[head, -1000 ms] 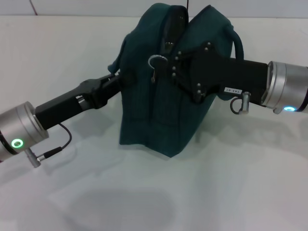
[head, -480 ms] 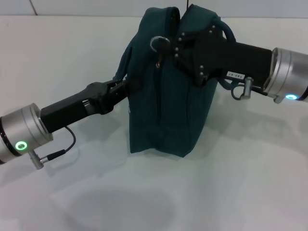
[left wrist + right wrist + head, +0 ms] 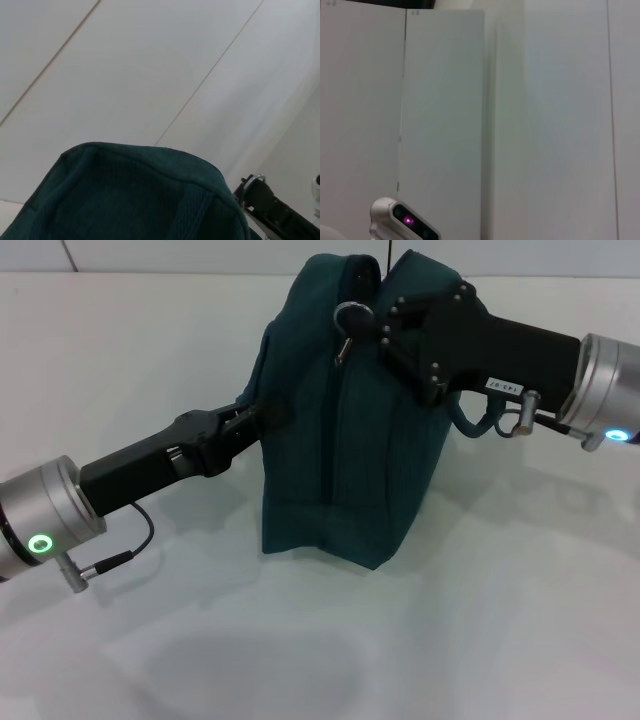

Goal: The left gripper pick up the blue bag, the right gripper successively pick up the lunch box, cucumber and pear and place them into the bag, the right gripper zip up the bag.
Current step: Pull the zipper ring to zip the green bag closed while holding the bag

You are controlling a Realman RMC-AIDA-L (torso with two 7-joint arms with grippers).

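Observation:
The blue bag (image 3: 350,440) stands upright on the white table, its zip still open at the top end. My left gripper (image 3: 256,416) reaches in from the lower left and is shut on the bag's left side by a handle. From the right, my right gripper (image 3: 372,324) lies over the bag's top, pinching the ring zip pull (image 3: 350,313). The left wrist view shows the bag's fabric (image 3: 135,200) close up, with the right gripper (image 3: 270,205) beyond it. The lunch box, cucumber and pear are out of view.
The white table (image 3: 480,620) spreads around the bag on all sides. One bag handle (image 3: 478,425) loops under the right arm. A cable (image 3: 130,540) hangs from the left wrist. The right wrist view shows only white wall panels and a small grey device (image 3: 405,220).
The bag has shifted only slightly. The right gripper has moved up and to the right along the bag's top, and the zip ring has moved with it. The left arm shifted slightly.

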